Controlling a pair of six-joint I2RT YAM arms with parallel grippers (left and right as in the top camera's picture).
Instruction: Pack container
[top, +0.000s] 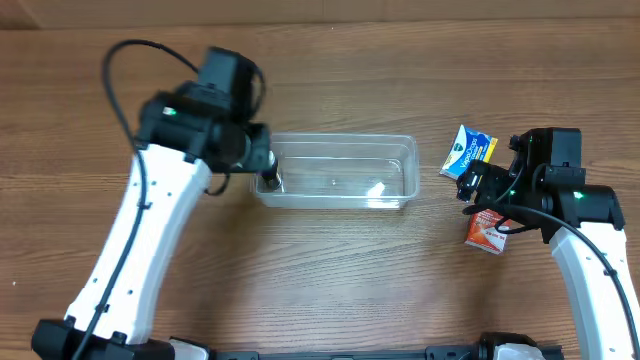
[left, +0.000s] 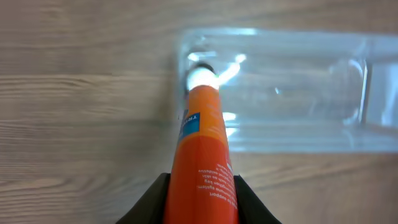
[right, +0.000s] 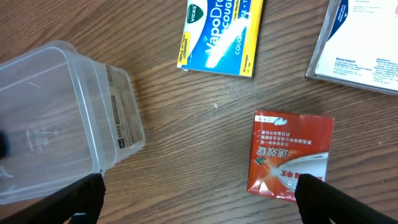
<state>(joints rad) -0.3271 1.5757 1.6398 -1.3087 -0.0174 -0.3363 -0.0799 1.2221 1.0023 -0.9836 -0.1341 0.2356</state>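
Note:
The clear plastic container (top: 398, 166) lies in the middle of the table; it also shows in the left wrist view (left: 292, 87) and the right wrist view (right: 59, 118). My left gripper (left: 200, 199) is shut on an orange tube (left: 202, 149) with a white cap, and the cap end sits over the container's left end (top: 268, 180). My right gripper (right: 199, 196) is open and empty, above the table between the container and a red and white box (right: 287, 155), which also shows in the overhead view (top: 488, 232).
A blue and yellow VapoDrops box (right: 221, 31) lies beyond the red box, also seen from overhead (top: 466, 150). A white leaflet or pack (right: 360, 43) lies at the far right of the right wrist view.

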